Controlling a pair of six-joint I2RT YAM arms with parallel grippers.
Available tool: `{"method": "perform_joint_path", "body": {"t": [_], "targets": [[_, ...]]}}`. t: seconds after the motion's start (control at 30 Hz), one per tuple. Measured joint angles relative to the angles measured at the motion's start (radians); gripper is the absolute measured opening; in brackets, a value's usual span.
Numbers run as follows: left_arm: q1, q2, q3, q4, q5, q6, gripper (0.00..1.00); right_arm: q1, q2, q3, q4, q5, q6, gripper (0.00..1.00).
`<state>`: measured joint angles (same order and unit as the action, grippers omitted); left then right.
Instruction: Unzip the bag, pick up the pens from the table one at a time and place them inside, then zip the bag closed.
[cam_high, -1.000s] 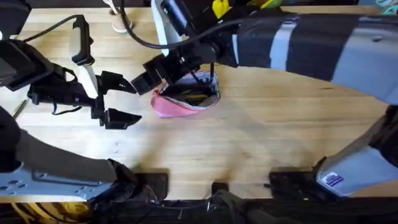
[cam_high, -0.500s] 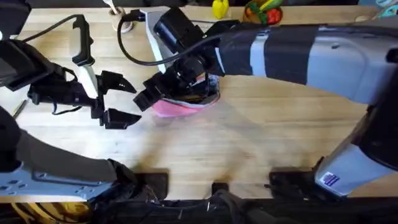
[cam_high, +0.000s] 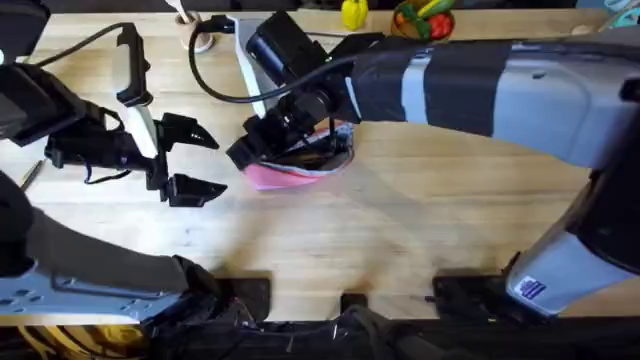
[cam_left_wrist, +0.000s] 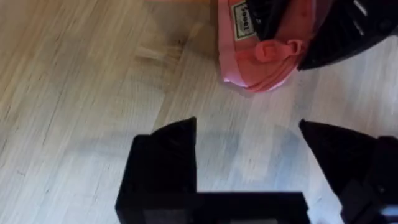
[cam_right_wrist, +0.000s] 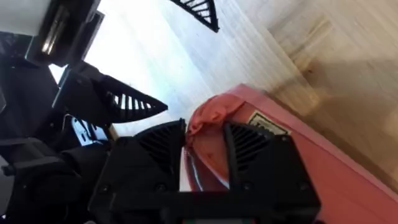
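The wooden tabletop (cam_high: 420, 240) carries the pink pencil pouch (cam_high: 290, 172) near its middle, mouth gaping with dark contents inside. From above, the right end effector (cam_high: 262, 140) covers the pouch's left end; its wrist camera shows the fingers (cam_right_wrist: 163, 146) closing on the pouch's pink fabric. The left end effector (cam_high: 190, 160) hangs spread wide beside the pouch, touching nothing. A small sewn label (cam_left_wrist: 242, 17) is unreadable.

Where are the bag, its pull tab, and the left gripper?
bag (cam_high: 285, 175): overhead view, on the pink fabric at its near side.
pull tab (cam_left_wrist: 280, 49): left wrist view, on the pink tab's middle.
left gripper (cam_high: 195, 160): overhead view, midway between its open fingertips.
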<state>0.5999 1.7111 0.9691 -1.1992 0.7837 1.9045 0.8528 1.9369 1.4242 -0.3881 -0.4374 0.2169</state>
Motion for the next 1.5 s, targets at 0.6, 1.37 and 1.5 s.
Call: {"method": "perform_joint_path", "body": {"t": [0.6,1.37,1.5], "targets": [[0.000,0.000,0.000,0.000,0.000,0.000,0.979,0.005,0.000,0.000,0.023,-0.021,0.031,0.035],[0.000,0.000,0.000,0.001,0.112,0.000,0.983,-0.078,0.010,0.118,0.002,-0.026,0.018,0.031],[0.000,0.000,0.000,0.007,0.199,0.000,0.983,-0.078,0.010,0.118,0.002,-0.026,0.018,0.031]]}}
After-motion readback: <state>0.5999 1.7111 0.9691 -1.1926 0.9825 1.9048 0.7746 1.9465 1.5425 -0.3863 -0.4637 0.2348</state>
